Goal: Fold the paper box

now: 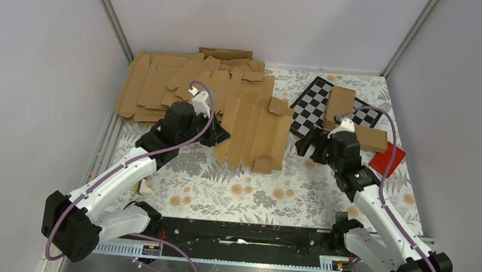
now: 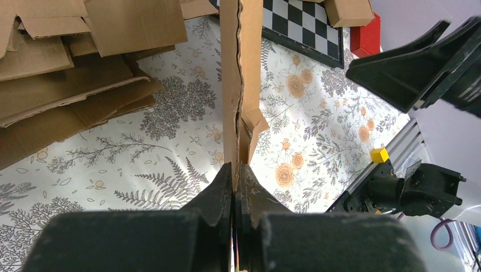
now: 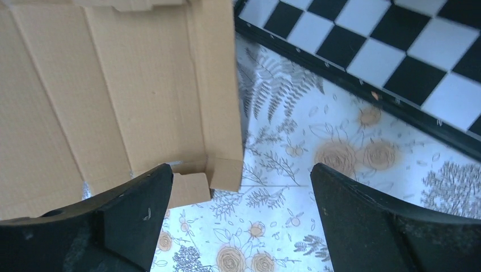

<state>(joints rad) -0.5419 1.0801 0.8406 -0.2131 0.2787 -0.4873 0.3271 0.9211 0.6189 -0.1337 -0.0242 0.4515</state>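
Note:
The paper box (image 1: 256, 134) is a flat brown cardboard blank with creases and flaps, lying mid-table and lifted at its left edge. My left gripper (image 1: 217, 135) is shut on that left edge; in the left wrist view the sheet (image 2: 241, 68) stands edge-on, pinched between the jaws (image 2: 235, 173). My right gripper (image 1: 305, 143) is open and empty, hovering just right of the blank's right edge. The right wrist view shows the blank's corner and small flaps (image 3: 130, 96) by the left finger (image 3: 142, 209), with bare floral cloth between the fingers.
A pile of other flat brown blanks (image 1: 164, 84) lies at the back left. A checkerboard (image 1: 319, 103) with folded cartons (image 1: 340, 101) on it sits at the back right, beside a small red block (image 1: 387, 158). A metal rail (image 1: 243, 237) runs along the near edge.

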